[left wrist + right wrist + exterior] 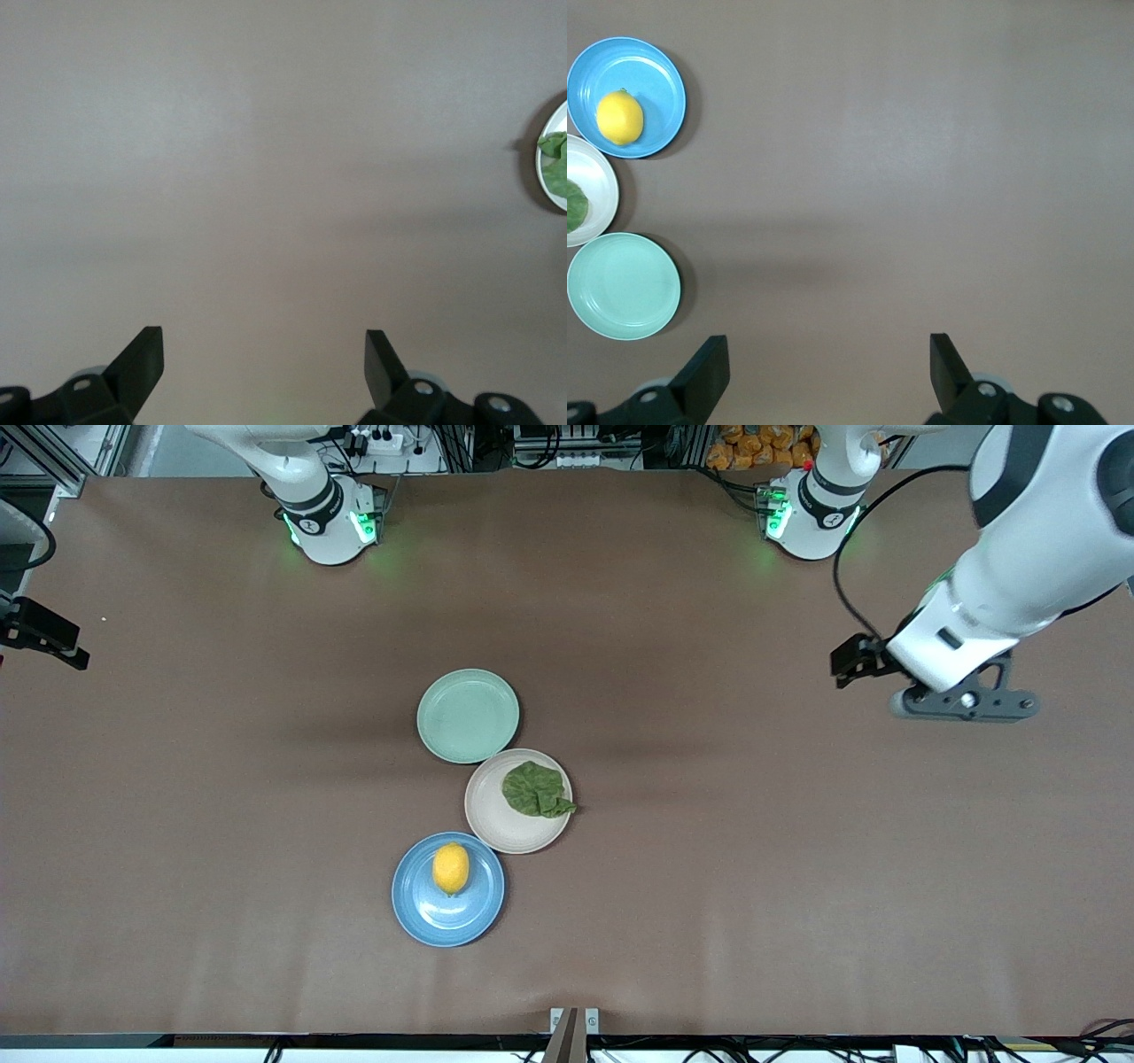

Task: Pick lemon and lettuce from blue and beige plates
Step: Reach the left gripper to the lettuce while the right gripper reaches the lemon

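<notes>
Brown cloth covers the table (221, 779); three plates sit in a touching row near its middle.

- Blue plate (416, 912): nearest the front camera. Holds the lemon (451, 867), lying toward the edge that meets the beige plate. Nothing touches the fruit, so it is probably reachable from straight above.
- Beige plate (496, 824): middle of the row. Holds the lettuce (537, 790), a crumpled leaf pushed toward the left arm's end, one tip hanging over the rim. That overhang is likely the easiest place to pinch.
- Green plate (468, 716): farthest from the front camera, nothing on it. Not named in the task.
- Left gripper (264, 354): hangs over bare cloth toward the left arm's end of the table, well apart from the plates. Jaws spread wide, nothing between them. Its wrist view catches only the edge of the beige plate and the lettuce.
- Right gripper (829, 359): partly visible at the left edge of the front view. Its wrist view looks down from above on bare cloth, with all three plates off to one side. Jaws spread wide, holding nothing.

Status: neither item picked yet; both arms appear to be at the start, each aimed away from the plates.
</notes>
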Tool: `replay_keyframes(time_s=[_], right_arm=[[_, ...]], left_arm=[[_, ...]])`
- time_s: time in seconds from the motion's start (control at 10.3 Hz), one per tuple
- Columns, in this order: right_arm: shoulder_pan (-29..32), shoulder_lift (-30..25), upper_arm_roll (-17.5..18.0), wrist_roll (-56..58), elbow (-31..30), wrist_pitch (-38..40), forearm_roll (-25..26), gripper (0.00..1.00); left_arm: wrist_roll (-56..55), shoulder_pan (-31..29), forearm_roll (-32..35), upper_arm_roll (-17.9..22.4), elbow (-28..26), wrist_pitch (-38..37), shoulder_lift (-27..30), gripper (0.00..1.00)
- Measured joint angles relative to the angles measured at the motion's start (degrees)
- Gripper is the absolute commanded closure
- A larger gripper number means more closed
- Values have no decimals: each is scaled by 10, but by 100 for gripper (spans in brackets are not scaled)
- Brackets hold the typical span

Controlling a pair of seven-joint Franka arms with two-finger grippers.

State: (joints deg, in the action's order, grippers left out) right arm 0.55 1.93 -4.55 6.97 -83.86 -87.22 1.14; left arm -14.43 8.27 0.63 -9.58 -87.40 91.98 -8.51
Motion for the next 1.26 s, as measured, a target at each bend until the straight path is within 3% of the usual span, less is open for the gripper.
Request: replay_keyframes(time_s=[0.78, 1.26], right_arm=[[-1, 5, 6, -51, -56, -25, -29, 0], [-23, 13, 22, -114, -101, -74, -32, 0]], left_arm=[[-213, 88, 0, -1, 3, 102, -114, 0], [-395, 139, 0, 1, 46, 159, -194, 0]])
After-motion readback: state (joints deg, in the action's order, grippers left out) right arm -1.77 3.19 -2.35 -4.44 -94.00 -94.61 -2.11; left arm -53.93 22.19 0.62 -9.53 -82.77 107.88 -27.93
